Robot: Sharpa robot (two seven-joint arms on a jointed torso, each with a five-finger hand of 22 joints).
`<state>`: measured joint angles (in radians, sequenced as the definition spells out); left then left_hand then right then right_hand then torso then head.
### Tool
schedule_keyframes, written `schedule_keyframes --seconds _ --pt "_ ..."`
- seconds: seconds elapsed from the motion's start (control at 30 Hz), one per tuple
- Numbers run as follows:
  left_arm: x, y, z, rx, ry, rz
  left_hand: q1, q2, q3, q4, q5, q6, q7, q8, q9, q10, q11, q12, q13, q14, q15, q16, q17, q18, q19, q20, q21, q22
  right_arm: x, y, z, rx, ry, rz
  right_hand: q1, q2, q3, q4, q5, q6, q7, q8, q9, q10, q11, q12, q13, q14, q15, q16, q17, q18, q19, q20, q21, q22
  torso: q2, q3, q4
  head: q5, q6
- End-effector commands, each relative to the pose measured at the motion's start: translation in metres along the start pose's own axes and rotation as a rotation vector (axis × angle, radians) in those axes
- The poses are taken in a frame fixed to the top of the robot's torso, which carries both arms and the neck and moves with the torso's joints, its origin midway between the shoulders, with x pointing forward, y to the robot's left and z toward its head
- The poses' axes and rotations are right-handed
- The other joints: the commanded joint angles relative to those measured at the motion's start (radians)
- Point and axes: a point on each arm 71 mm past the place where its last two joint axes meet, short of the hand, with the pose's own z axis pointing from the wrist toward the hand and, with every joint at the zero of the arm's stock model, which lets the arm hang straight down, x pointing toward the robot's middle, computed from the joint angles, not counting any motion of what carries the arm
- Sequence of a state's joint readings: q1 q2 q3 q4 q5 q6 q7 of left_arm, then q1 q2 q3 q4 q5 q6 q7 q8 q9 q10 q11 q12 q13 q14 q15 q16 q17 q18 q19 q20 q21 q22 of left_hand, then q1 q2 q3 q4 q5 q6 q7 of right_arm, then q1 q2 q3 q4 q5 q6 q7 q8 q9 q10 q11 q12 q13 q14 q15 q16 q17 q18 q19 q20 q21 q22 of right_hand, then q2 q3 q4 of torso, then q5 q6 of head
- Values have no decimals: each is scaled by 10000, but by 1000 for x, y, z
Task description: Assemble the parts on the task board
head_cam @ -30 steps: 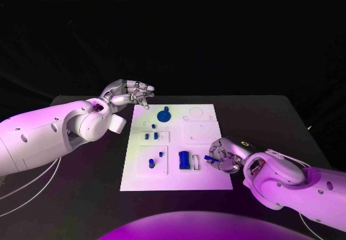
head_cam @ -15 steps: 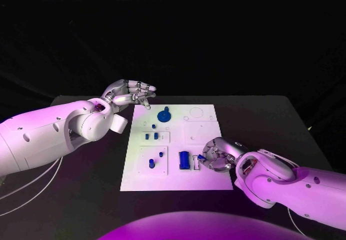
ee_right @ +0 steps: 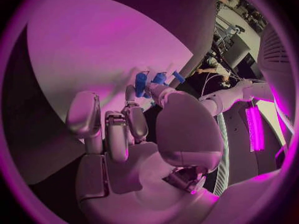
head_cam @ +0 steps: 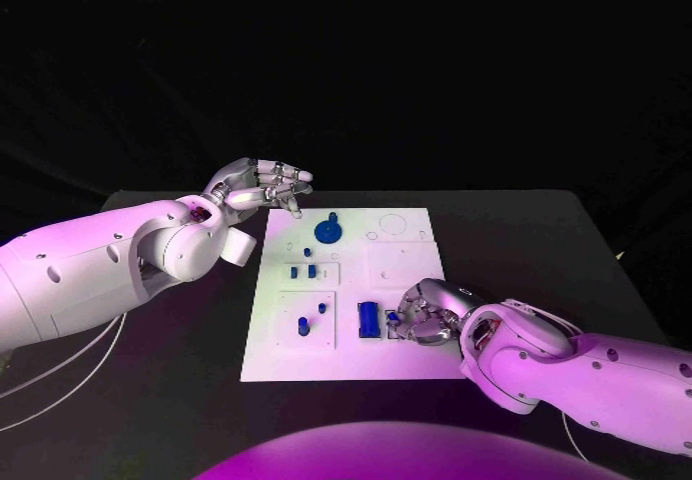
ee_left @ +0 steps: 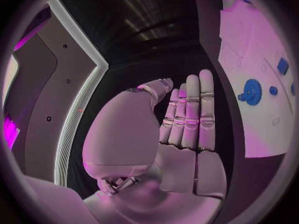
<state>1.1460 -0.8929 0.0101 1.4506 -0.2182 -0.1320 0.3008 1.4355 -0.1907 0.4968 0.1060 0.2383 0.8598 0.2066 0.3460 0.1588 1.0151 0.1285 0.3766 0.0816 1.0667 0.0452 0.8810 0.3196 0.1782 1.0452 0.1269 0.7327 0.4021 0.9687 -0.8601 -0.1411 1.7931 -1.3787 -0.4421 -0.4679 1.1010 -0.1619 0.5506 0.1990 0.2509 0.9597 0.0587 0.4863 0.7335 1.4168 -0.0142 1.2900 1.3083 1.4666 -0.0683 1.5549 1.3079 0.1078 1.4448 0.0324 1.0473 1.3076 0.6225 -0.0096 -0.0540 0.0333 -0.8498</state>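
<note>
Looking for any writing, I could read none on the white task board [head_cam: 418, 360] or on the blue parts; nothing legible showed anywhere.

The board lay in the middle of the black desk [head_cam: 548, 240]. The right robot hand [head_cam: 427, 318] rested low over the board's near right portion, fingers curled in around a small blue part [head_cam: 392, 318], just beside the large upright blue block [head_cam: 369, 320] and the white frame next to it. From the right wrist camera, the fingertips [ee_right: 142, 92] pinched that blue piece [ee_right: 141, 78] against the white board surface, with two more blue pieces [ee_right: 159, 77] close beyond it.

The left robot hand [head_cam: 264, 187] hovered at the far left corner of the board, off its edge, holding nothing; its fingers lay close together and nearly straight. In the left wrist camera its fingers [ee_left: 190, 112] stood straight, side by side, with the round blue disc part [ee_left: 251, 91] on the board well apart from them.

Other small blue parts [head_cam: 303, 271] sat in the board's left recesses, and one [head_cam: 304, 325] nearer the front left.
</note>
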Motion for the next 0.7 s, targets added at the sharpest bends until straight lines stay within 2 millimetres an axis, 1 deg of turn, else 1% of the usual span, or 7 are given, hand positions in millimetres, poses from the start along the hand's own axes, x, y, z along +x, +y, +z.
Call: schedule_keyframes --seconds 0.03,0.13,0.33,0.5,0.6,0.7 --pt "3 -1 1 80 176 -114 -90 26 -1 -83 27 -94 -4 2 -11 -69 23 -20 16 -13 23 -39 9 54 19 34 -63 -9 3 0 1 30 243 -99 -94 -15 -25 66 -55 124 -21 28 6 73 -14 69 363 952 -92 0 2193 -159 54 -20 -31 877 -2 -5 4 4 -6" --pt "3 -1 1 78 179 -115 -90 26 -1 -83 27 -94 -4 2 -11 -69 23 -20 16 -13 23 -39 9 54 19 34 -63 -9 3 1 3 9 205 -222 -112 45 -34 107 -33 151 -36 34 1 111 -26 131 416 956 -101 7 2211 -162 62 -26 -15 886 -2 -7 4 8 -9" --pt "3 -1 1 76 201 -122 -93 29 2 -85 27 -98 -3 1 -12 -71 24 -19 17 -13 24 -40 10 53 20 35 -65 -10 3 0 6 23 152 -385 -149 60 -66 148 -31 176 -42 42 0 154 -34 202 475 955 -108 4 2204 -164 68 -32 -1 894 1 -7 -2 11 -10" --pt "3 -1 1 70 201 -122 -93 29 2 -85 27 -98 -3 1 -12 -71 24 -19 17 -13 24 -40 10 53 20 35 -65 -10 4 0 8 39 117 -532 -342 76 -230 361 -142 224 -50 45 -18 189 -41 254 526 955 -117 3 2201 -165 76 -46 -20 900 0 -8 -1 6 -15" --pt "3 -1 1 70 205 -123 -93 29 2 -85 27 -98 -3 1 -12 -71 24 -19 17 -13 24 -40 10 53 20 35 -65 -10 4 0 8 68 96 -600 -421 82 -295 455 -195 237 -49 43 -27 196 -42 263 538 954 -119 1 2197 -162 75 -49 -45 897 2 -2 -1 9 -20" --pt "3 -1 1 73 205 -123 -93 29 2 -85 27 -98 -3 1 -12 -71 24 -19 17 -13 24 -40 10 53 20 35 -65 -10 4 1 8 68 87 -642 -556 77 -420 622 -365 257 -48 39 -42 206 -40 277 558 952 -118 -3 2188 -164 82 -50 -49 905 1 -2 -3 8 -21"
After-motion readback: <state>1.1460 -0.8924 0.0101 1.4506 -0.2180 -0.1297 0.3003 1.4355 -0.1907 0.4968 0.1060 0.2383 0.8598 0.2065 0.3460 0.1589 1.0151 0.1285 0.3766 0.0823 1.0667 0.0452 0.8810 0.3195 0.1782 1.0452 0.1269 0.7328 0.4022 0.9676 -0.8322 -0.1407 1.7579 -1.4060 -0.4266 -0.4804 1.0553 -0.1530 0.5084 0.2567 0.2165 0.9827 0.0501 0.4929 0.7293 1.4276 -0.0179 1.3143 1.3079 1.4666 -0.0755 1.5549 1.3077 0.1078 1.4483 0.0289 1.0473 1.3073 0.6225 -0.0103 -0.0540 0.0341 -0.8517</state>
